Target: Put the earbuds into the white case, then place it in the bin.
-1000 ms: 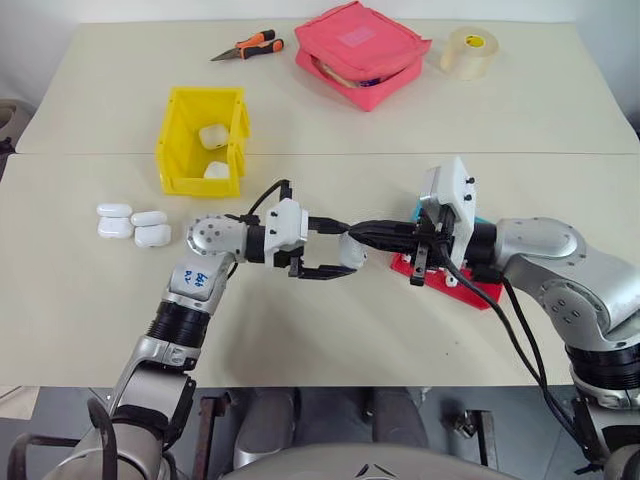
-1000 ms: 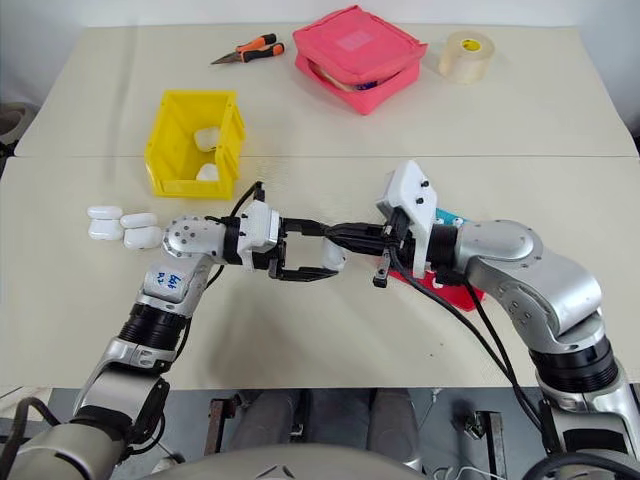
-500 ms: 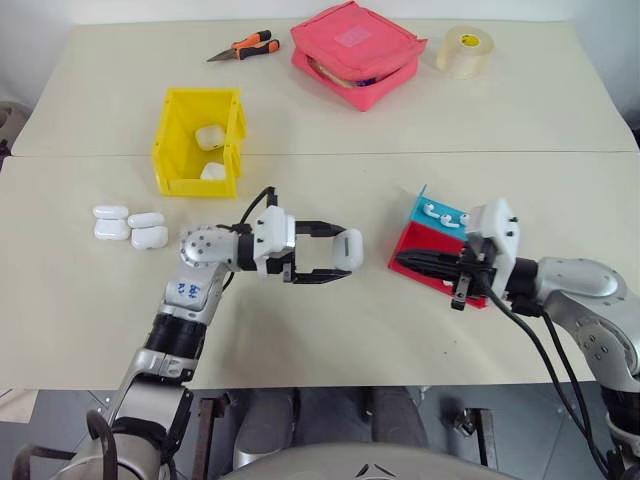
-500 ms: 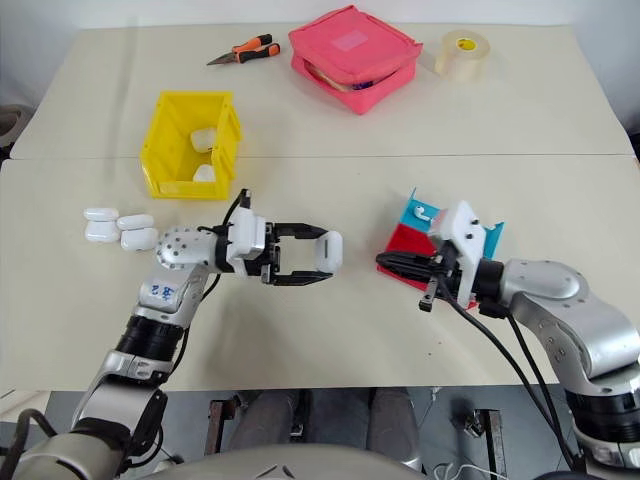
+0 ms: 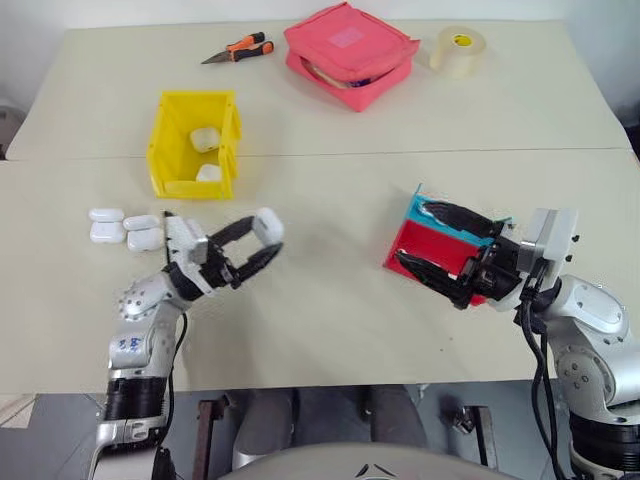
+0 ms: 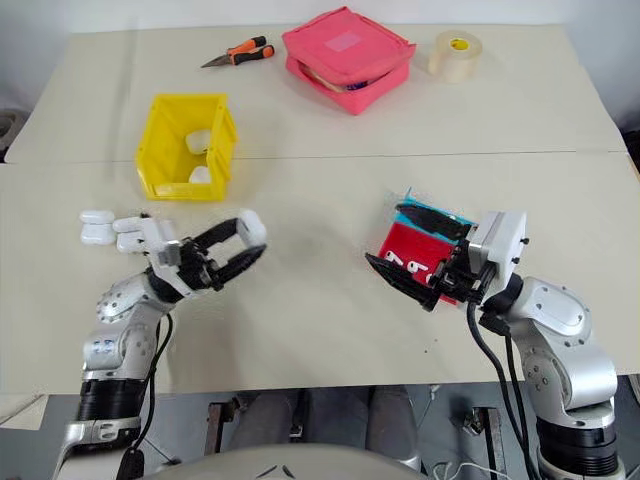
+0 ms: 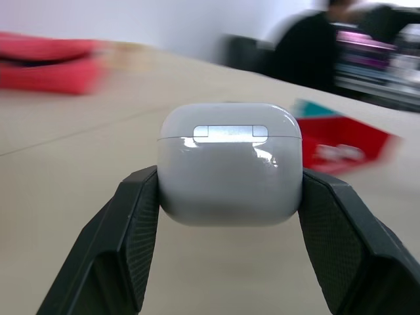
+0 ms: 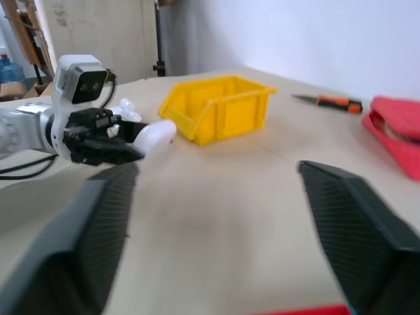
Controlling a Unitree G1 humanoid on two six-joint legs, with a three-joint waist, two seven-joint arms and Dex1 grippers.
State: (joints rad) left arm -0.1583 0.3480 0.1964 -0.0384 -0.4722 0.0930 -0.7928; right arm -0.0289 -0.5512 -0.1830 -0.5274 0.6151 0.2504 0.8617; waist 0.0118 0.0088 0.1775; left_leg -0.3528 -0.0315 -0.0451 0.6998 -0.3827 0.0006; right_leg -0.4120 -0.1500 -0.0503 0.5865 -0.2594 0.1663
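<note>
My left gripper is shut on the white case, held off the table left of centre. In the left wrist view the case sits between both fingers with its lid closed and hinge facing the camera. The yellow bin stands at the back left with two white cases inside. My right gripper hovers open over the red and blue tray, nothing between its fingers. An earbud lies on the tray's red part, partly hidden by the fingers.
Several spare white cases lie just left of my left gripper. At the back are a pink zip pouch, a roll of tape and orange-handled pliers. A seam crosses the table behind both grippers.
My left arm swung to the left with the white case, away from the right gripper. The right gripper drew back to the right over the tray and opened.
</note>
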